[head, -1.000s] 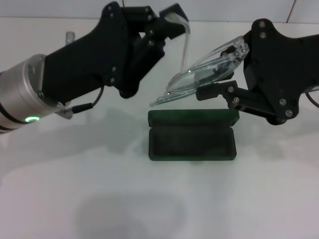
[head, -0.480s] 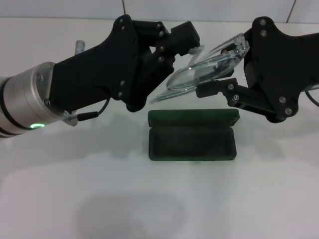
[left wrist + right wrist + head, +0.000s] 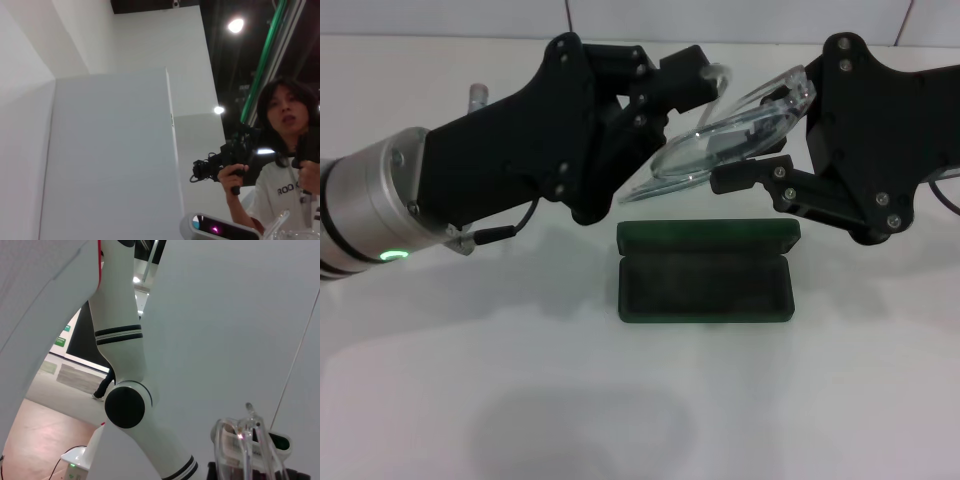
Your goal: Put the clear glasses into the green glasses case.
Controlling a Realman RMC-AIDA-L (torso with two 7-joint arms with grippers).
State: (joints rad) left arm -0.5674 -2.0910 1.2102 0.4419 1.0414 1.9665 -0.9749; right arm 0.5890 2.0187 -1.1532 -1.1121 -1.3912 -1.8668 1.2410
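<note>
So the clear glasses [image 3: 725,150] are up in the air right now, tilted, hanging just above the far edge of the green glasses case [image 3: 706,271], which sits open on the white table [image 3: 640,400] with its lid folded back. The right gripper [image 3: 775,150] looks clamped on the outer end of the frame near the hinge, one finger above and one below. The left gripper [image 3: 705,85] has its fingertips up against the other temple arm — looks like a pinch, but from where I'm standing I honestly can't tell if those jaws are closed on it or just touching. My guess on handling: super light thin plastic, springy not stiff, and slick, so it could twist or pop out if squeezed hard. The lens scratches easily too. I'd say keep hold at the frame ends by the hinges, not the lens — and the temples probably need folding in before it'll sit down in that felt-lined tray.
</note>
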